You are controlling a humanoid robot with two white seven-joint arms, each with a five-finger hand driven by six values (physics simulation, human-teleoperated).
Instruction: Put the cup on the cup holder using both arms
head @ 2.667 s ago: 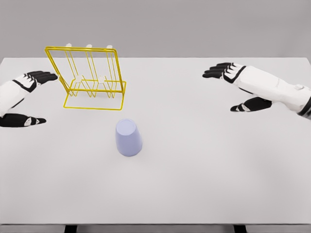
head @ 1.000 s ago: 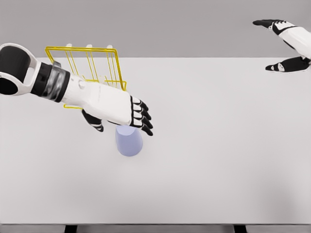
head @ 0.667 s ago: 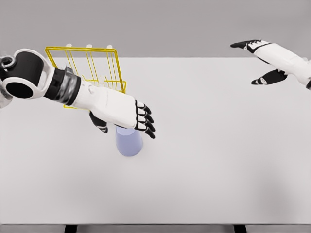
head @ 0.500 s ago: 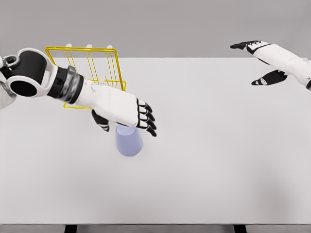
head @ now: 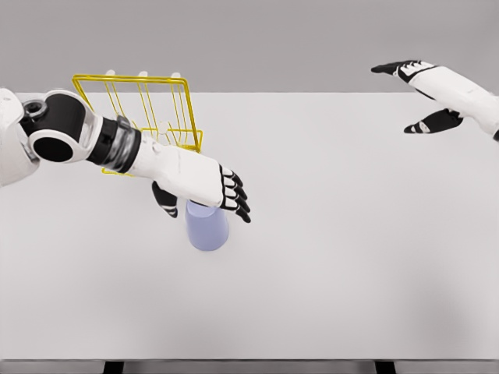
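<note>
- The white table (head: 351, 257) fills most of the view; its far edge runs straight across behind the rack, its near edge shows along the bottom, and wide bare surface lies to the right of and in front of the cup.
- One lavender cup (head: 207, 227) stands upside down on the table, left of the middle, in front of and a little right of the rack, apart from it.
- One yellow wire cup holder (head: 148, 105) sits at the far left of the table, upright with a slight lean, its white-tipped pegs poking above the top bar.
- The left hand (head: 199, 181) reaches in over the cup's upper end, covering its top from view; the fingers (head: 234, 199) are loosely bent and held side by side, the thumb (head: 165, 200) dropping on the cup's left. Whether they touch the cup I cannot tell; they are not closed around it.
- The right hand (head: 421, 93) hangs raised at the far right corner, well away from both, fingers stretched out and thumb apart, holding nothing.
</note>
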